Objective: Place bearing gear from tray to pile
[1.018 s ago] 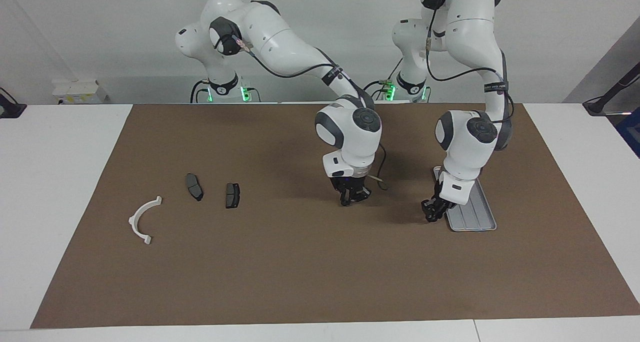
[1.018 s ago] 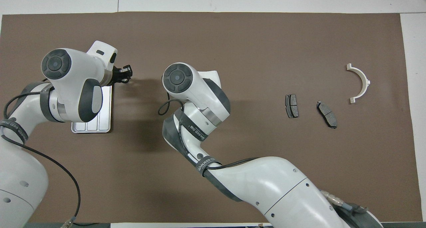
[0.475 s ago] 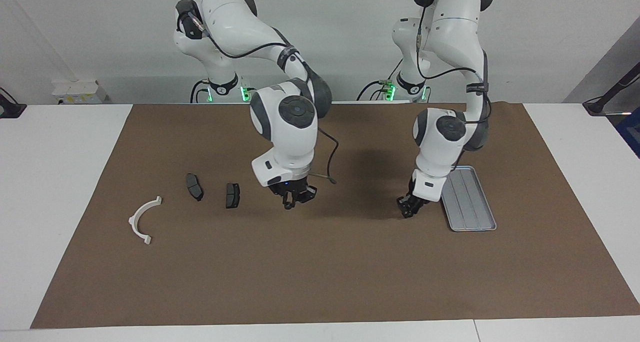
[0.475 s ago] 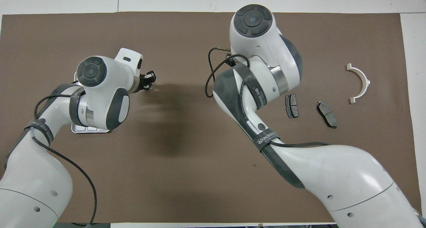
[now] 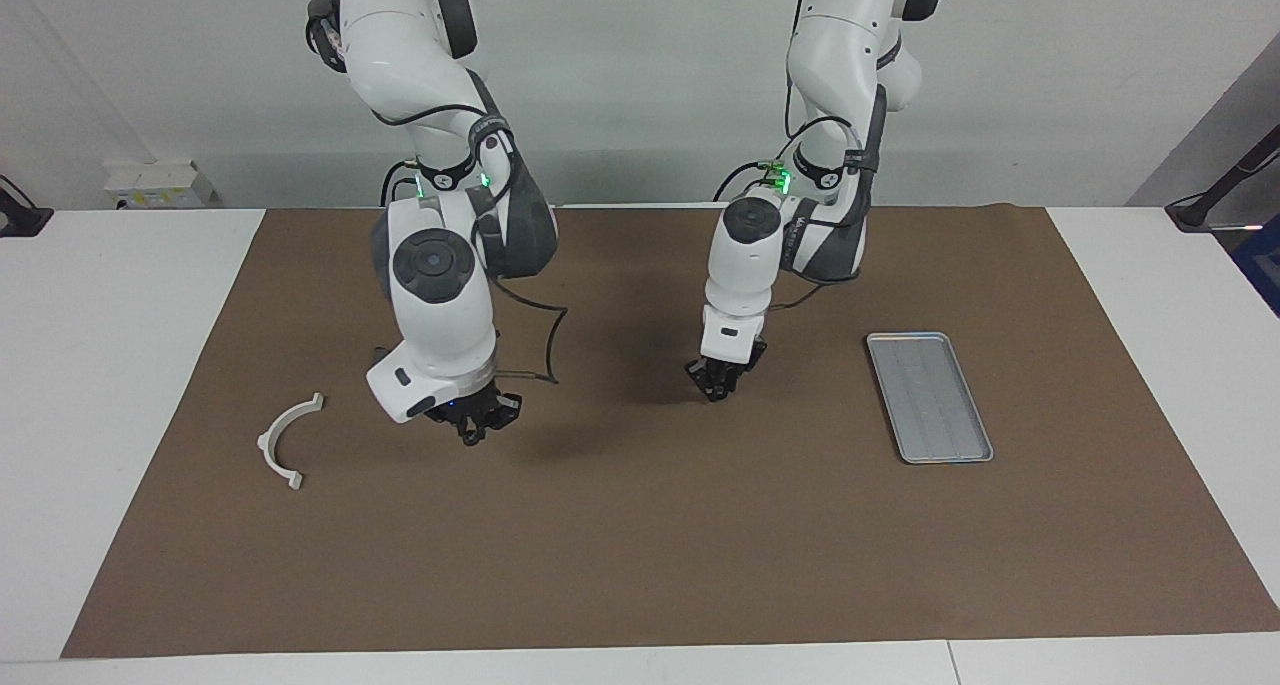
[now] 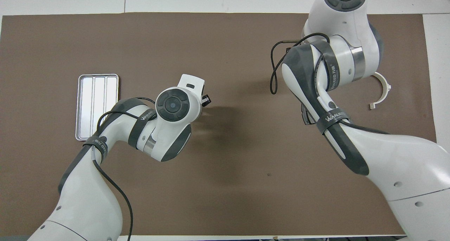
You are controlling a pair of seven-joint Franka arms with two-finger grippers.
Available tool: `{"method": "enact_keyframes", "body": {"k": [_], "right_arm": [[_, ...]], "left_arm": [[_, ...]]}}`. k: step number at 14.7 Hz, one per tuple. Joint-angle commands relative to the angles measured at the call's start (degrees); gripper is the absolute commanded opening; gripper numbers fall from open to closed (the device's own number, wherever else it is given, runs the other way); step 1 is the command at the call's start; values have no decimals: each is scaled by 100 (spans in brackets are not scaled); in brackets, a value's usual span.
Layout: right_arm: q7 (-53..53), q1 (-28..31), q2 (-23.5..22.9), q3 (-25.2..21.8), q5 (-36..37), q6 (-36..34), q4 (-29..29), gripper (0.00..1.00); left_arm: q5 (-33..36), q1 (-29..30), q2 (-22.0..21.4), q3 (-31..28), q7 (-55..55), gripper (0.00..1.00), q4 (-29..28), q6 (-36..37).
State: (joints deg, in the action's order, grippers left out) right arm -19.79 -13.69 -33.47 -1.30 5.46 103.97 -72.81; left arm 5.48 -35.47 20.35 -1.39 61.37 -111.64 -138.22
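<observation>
Facing view: tray point(image 5: 929, 396) sits right of centre on the desk point(image 5: 640, 525), curved bracket point(image 5: 286, 439) way over at the left, both pincers hanging between them.

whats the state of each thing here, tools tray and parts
left tool, low over the middle of the mat
right tool, shut, over the mat beside the bracket
tray, flat on the mat, nothing in it
white bracket, lying flat, untouched
dark pad, mostly hidden under the right arm
</observation>
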Motion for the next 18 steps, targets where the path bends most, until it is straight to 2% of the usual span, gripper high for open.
{"method": "enact_keyframes", "body": {"k": [1,3,7,8,9,10,13,18], "right_arm": [[720,444,349,112,-54,613,-794,0],[1037,656,543,112,-123,1149,-1365,0],[1425,920,877,112,-256,1853,-2332,0],[1426,973,947,112,-256,2063,-2569,0],[1460,1017,1009,112,-256,2283,-2815,0],[1513,1035,1053,112,-256,2511,-3035,0],[1592,1096,1054,104,-256,2900,-3309,0],[2154,1333,896,104,-247,3278,-3319,0]], "left_arm": [[539,-372,-155,-107,707,0,-375,50],[822,-408,-93,-107,981,0,-428,-20],[823,-373,-84,-107,973,0,-508,-117],[831,-321,-84,-107,930,34,-499,-152],[831,-294,-75,-107,825,89,-508,-196],[831,-215,-75,-107,676,100,-491,-188],[831,-57,-93,-116,508,100,-350,-109],[735,487,-330,-72,-194,100,317,611]]}}
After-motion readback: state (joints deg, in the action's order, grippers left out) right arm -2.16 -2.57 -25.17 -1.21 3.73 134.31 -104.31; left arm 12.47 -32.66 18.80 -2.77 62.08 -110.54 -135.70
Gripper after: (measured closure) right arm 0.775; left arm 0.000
